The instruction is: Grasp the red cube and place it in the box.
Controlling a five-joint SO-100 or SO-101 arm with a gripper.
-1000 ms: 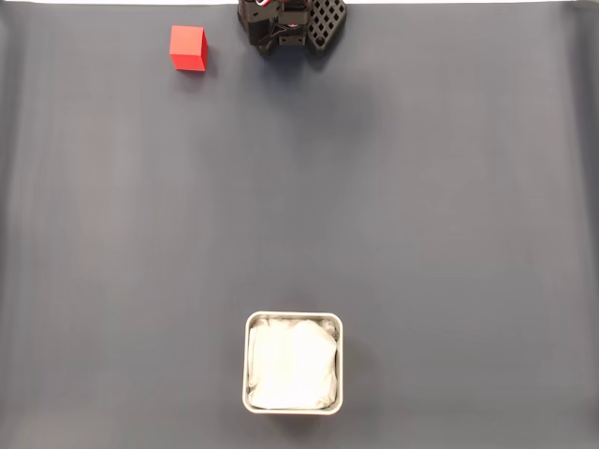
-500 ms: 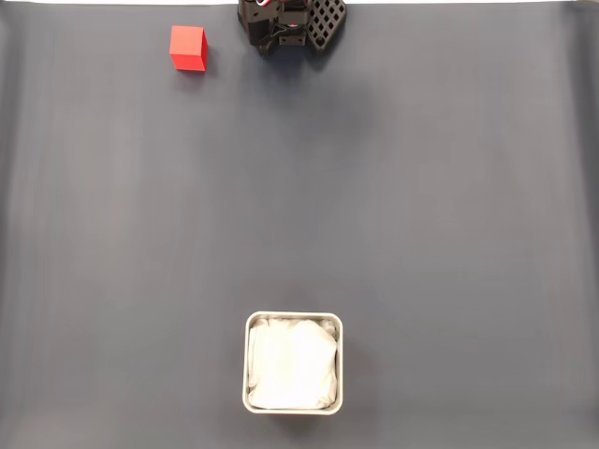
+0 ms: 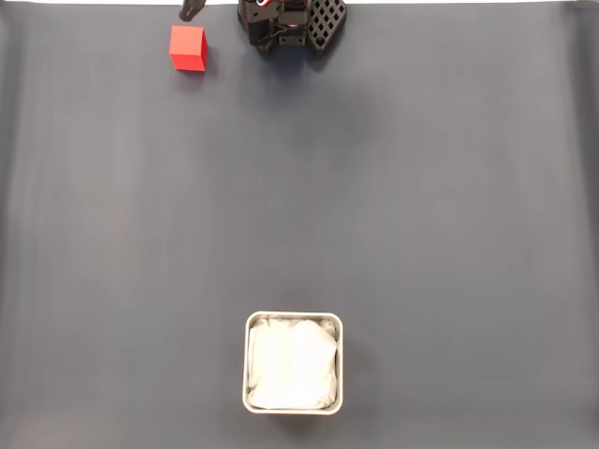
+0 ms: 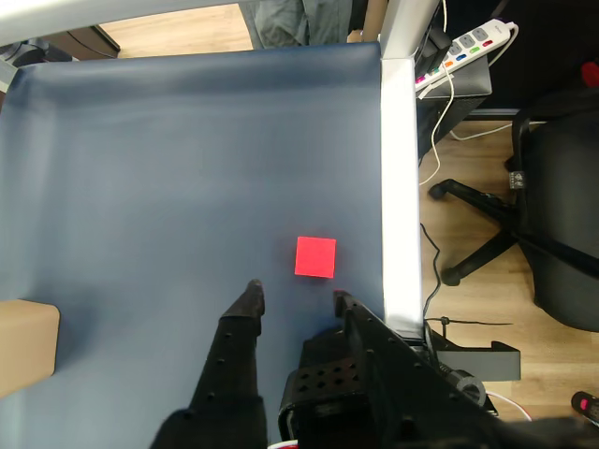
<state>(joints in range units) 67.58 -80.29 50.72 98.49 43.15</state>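
Claw (image 4: pixel 295 297) hangs released above the dark blue-grey worktop (image 4: pixel 168 168), its two black fingers spread with nothing between them. Box (image 3: pixel 293 363) sits at the bottom of the fixed view, well apart from the red cube (image 4: pixel 315 256), which lies on the worktop just ahead of the fingertips.

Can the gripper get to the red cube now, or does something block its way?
Probably yes. In the wrist view the gripper is open, and the red cube lies just ahead of its fingertips on the bare mat, with nothing between them.
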